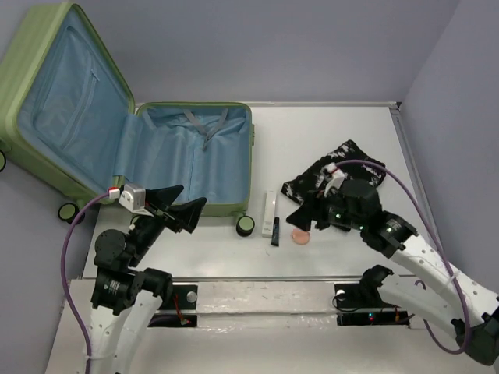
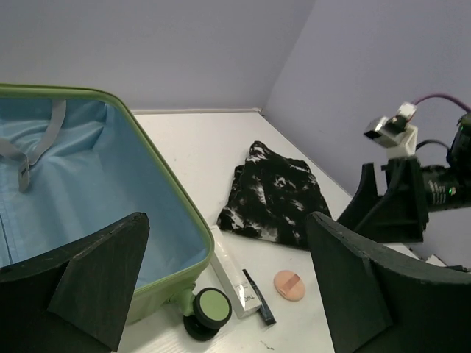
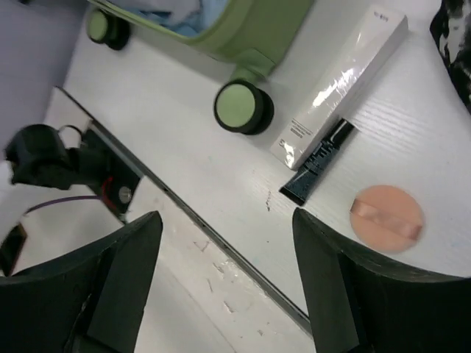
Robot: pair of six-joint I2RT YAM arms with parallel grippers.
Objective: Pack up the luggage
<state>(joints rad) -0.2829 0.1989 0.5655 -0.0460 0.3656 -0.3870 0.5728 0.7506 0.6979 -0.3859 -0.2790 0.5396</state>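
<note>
**Luggage open at left, both grippers empty**

Top view: luggage lies open on the table, left side. The base is flat w/ blue lining up, and the lid stands tilted up toward the back-left. Nothing can be seen inside but the lining and grey straps. Left gripper hovers over the base's near edge, fingers spread, holding nothing. Right gripper is well above the table near the pink pad, fingers apart, also empty. White box lies beside the luggage's near-right wheel, w/ a black tube touching its near end. The b/w cloth sits crumpled behind the right gripper.

Left wrist: own fingers wide apart, nothing between them. The green rim runs diagonally, w/ blue lining at left. Wheel, box, black tube and pad sit in a row below, the cloth beyond them. The right gripper shows at the far right.

Right wrist: fingers spread, clear of the table. Pad is nearest the right finger; box and black tube are above it, the wheel left of them. A luggage corner shows at top centre, a cloth edge at top right.
</note>
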